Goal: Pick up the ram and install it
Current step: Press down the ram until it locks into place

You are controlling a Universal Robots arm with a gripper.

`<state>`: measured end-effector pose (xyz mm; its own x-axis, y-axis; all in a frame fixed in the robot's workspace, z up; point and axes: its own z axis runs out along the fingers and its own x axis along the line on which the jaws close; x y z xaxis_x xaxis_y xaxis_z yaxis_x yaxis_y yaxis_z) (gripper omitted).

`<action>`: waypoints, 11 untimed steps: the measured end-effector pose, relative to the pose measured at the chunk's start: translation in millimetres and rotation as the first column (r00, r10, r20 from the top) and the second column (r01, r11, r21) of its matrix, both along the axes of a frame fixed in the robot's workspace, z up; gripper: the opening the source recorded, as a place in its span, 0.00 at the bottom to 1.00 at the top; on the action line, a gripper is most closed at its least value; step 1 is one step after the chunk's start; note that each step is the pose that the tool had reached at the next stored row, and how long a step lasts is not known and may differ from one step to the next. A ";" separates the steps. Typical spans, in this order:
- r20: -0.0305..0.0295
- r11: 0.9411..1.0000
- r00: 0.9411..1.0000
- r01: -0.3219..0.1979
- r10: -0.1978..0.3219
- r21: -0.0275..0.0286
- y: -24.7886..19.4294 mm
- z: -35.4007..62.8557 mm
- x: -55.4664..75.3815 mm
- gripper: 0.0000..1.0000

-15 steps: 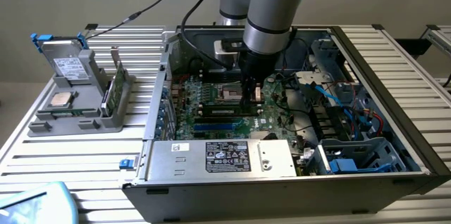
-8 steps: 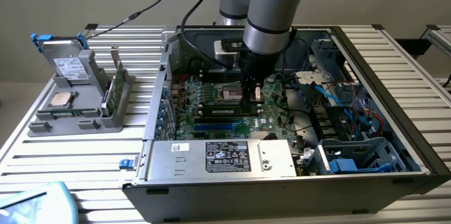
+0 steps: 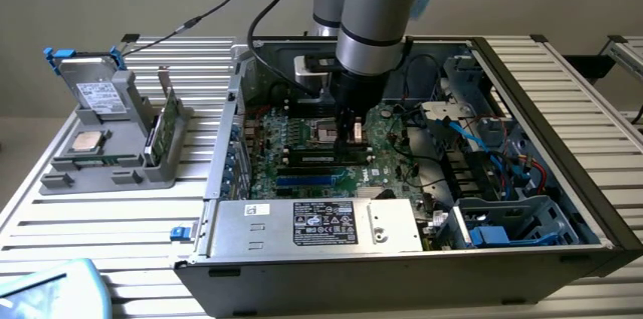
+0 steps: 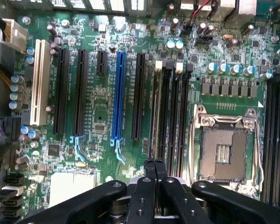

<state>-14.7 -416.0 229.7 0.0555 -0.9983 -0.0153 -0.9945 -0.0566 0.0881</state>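
Pale slatted metal surface [image 3: 111, 214] carrying an open computer case [image 3: 592, 206], seen against a plain grey wall. Centre of the exterior frame: the robot arm [image 3: 374, 25] reaches down into the case, and its fingers [image 3: 351, 138] stand low over the green motherboard [image 3: 301, 135], beside the square processor socket [image 3: 332, 133].

Lower centre of the exterior frame: a silver power supply [image 3: 321, 225] with a printed label. To the exterior view's right: blue and red cables [image 3: 502, 150] and a drive cage [image 3: 502, 221]. To the exterior view's left, outside the case: a grey parts holder [image 3: 111, 165] with a square silver processor chip [image 3: 90, 141], a boxed drive [image 3: 101, 93] with blue tabs, and a tall green expansion card [image 3: 166, 127] standing upright.

Wrist view: the two black fingers [image 4: 155, 169] are pressed together tip to tip, fully closed, with nothing clamped between them. Directly ahead of the tips, the ram [image 4: 154, 116] appears as a thin strip seen edge-on, standing in the memory slot that lies closest to the long black expansion slots [image 4: 138, 93]. Its neighbouring memory slots [image 4: 182, 116] lie between it and the open processor socket [image 4: 224, 149]. Whether the tips touch the stick's end cannot be told. A blue expansion slot [image 4: 118, 93] and a white one [image 4: 39, 84] lie further across the board.
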 end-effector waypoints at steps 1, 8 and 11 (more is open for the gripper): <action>0.000 1.000 1.000 0.000 0.000 0.000 0.0 0.0 -3.3 0.10; 0.000 1.000 1.000 0.000 0.000 0.000 0.0 0.8 -22.2 0.10; 0.000 1.000 1.000 0.000 0.000 0.000 0.1 1.0 -29.4 0.10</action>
